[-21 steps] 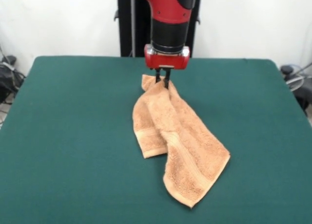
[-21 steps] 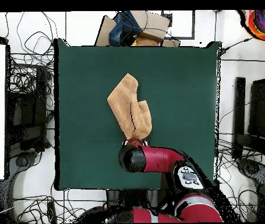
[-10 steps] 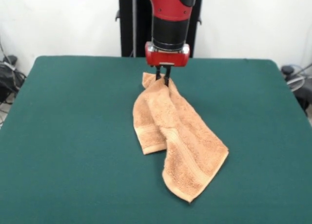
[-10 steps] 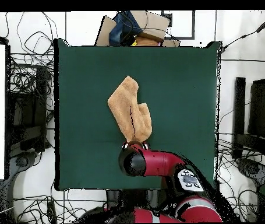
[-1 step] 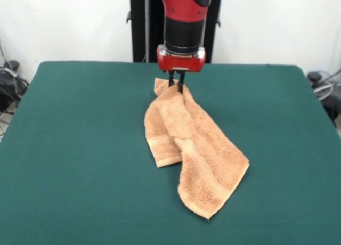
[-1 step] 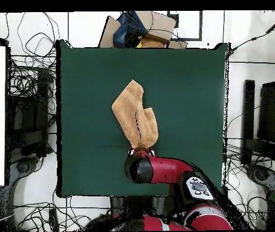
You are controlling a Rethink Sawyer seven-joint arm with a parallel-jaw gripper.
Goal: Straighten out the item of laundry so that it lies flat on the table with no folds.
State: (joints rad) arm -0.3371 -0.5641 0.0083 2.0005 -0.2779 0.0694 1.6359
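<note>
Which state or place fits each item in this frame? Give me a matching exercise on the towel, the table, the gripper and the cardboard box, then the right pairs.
Column one:
1. towel
2. table
3. gripper
4. cardboard box

Column two:
A. dark green, bare over most of its surface
B. beyond the table's edge, off the cloth, in the overhead view
C. shut on a raised corner of cloth
D. folded over itself, lying mostly on the table

Pairs: 1-D, 2-A, 3-C, 4-B
</note>
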